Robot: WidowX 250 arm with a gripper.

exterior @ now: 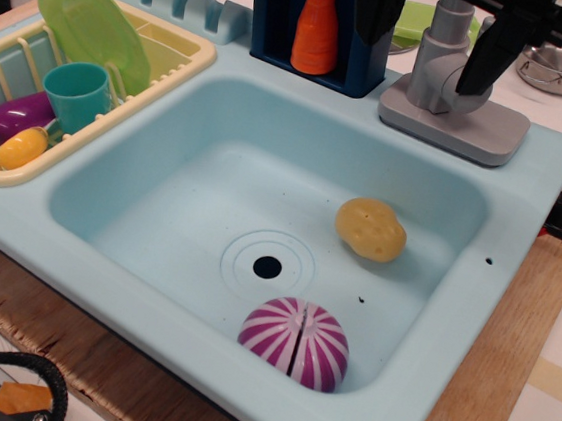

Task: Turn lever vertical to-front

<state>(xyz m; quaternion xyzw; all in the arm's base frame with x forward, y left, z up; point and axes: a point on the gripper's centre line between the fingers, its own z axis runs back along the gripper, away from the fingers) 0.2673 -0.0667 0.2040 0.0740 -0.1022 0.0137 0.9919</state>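
Where the black gripper (pixel 494 52) reaches down at the sink's back right corner, it hides the lever (only the grey faucet pipe (pixel 441 48) and flat base (pixel 461 124) show), so I cannot tell whether its jaws are parted or closed. In the pale blue basin (pixel 162 198) lie a yellow potato (pixel 371 229) and a purple-striped onion (pixel 294 342), well apart.

A single view looks down at an angle from the front, close over the pale blue plastic sink (pixel 458 295), facing the grey faucet base (pixel 471 128) behind it.
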